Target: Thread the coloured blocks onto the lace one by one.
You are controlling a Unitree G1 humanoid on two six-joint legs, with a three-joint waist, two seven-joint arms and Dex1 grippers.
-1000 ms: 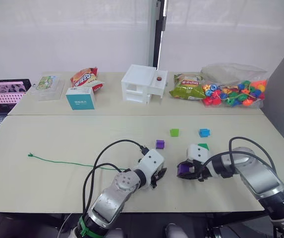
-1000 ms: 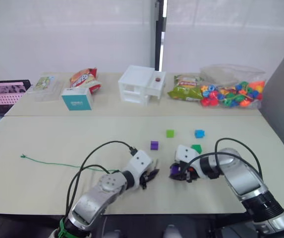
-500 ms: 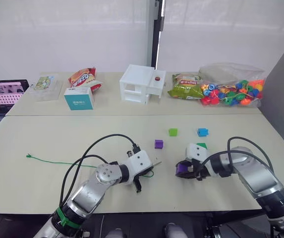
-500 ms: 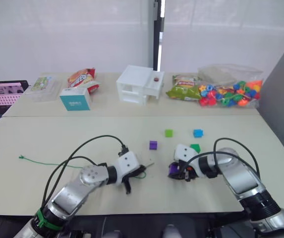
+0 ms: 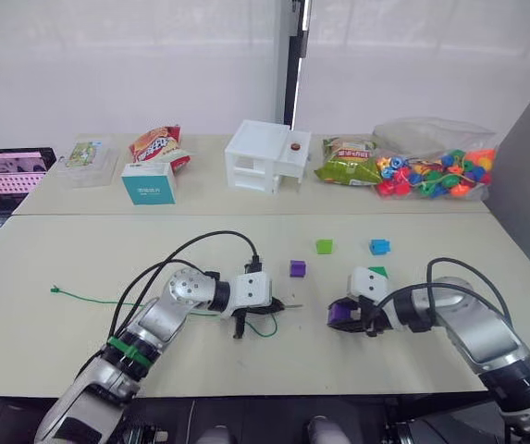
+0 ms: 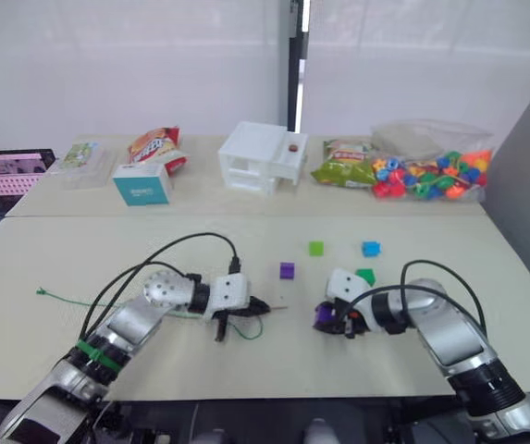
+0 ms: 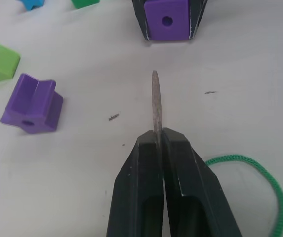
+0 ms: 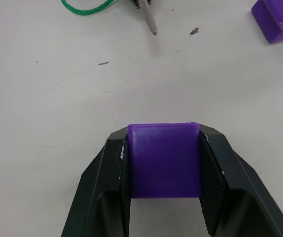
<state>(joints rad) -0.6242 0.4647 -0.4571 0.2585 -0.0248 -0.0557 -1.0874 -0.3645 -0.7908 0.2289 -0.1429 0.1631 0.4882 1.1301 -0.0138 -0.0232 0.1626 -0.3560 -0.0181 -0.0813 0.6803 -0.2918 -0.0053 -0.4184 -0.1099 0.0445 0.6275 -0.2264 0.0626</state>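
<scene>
**Both grippers loaded, needle tip facing the held purple block**

Your left gripper [image 7: 158, 136] is pinching the grey needle tip [image 7: 155, 98] of the lace [image 5: 135, 303], its two black fingers pressed together around the shaft. Your right gripper [image 8: 163, 148] is clamping a purple block [image 8: 164, 160] between its fingers, low over the table [image 5: 80, 259].

From the head camera you are seeing the two grippers near each other at the near middle of the table, the left one to the left, the right one to the right, with a bare gap between them. The green cord is trailing left across the table to its knotted end [image 5: 55, 289] and curling in a small loop [image 5: 265, 326] just near of the left gripper.

Your left wrist camera is giving you what the head view is not: the hole [image 7: 167, 21] in the face of the held purple block is turned towards the needle, and the tip is pointing roughly at it, a little to one side and still apart. Your right wrist camera is showing the needle tip beyond the held block, not touching it.

The second purple block [image 5: 297, 268] is lying loose on the table, far of the gap between the grippers. The light green block [image 5: 325, 246] and the blue block [image 5: 380, 247] are sitting farther back, and the dark green block [image 5: 378, 272] is just behind the right gripper's white housing.
</scene>
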